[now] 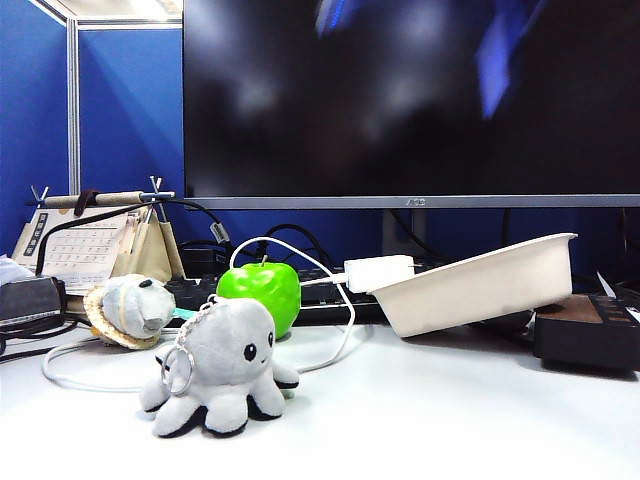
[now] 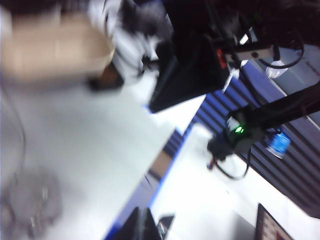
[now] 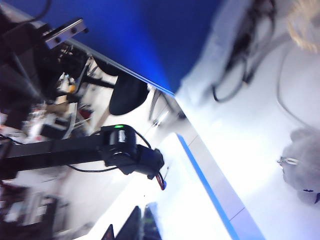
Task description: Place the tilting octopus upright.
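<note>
Grey plush octopus (image 1: pixel 222 365) one, upright on table (image 1: pixel 450 410), one green apple (image 1: pixel 260 289) behind, both end effectors together, off-frame.

Grey octopus (image 1: pixel 222 365); green apple (image 1: pixel 260 289); white tray (image 1: pixel 478 283).

Both wrist views motion-blurred; octopus (image 2: pixel 30 207) smeared

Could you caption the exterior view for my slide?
Grey plush octopus sits upright before a green apple; neither gripper in view.
</note>
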Controlling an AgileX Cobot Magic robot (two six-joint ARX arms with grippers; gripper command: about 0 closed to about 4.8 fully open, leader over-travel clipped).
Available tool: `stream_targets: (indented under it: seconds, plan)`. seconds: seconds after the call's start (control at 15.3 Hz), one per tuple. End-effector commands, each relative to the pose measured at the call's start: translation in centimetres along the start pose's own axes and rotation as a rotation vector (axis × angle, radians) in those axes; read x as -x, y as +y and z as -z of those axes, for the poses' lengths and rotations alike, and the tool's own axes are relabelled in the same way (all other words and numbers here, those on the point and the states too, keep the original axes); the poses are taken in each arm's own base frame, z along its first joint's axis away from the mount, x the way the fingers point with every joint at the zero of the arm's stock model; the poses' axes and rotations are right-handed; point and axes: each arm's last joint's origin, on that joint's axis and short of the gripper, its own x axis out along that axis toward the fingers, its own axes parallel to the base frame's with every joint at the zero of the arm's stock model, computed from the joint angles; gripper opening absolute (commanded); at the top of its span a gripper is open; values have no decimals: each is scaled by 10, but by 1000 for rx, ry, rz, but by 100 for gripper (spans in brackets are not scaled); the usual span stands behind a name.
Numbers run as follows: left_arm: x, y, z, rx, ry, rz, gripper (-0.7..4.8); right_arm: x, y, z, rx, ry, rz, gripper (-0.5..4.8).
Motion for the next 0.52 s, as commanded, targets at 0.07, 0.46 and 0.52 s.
stream_targets:
  seconds: [0.07,0.46,0.52]
  plan:
    - [28,-38,9,-179,-129,-81,-6,30,34,17,98,-103,93,-1]
    - [82,-110,68,-456,-410,-270,-6,86,77,79,227,-218,254,-1]
    - [85,-113,72,-466,-425,-269,-6,93,84,86,260,-259,254,-1]
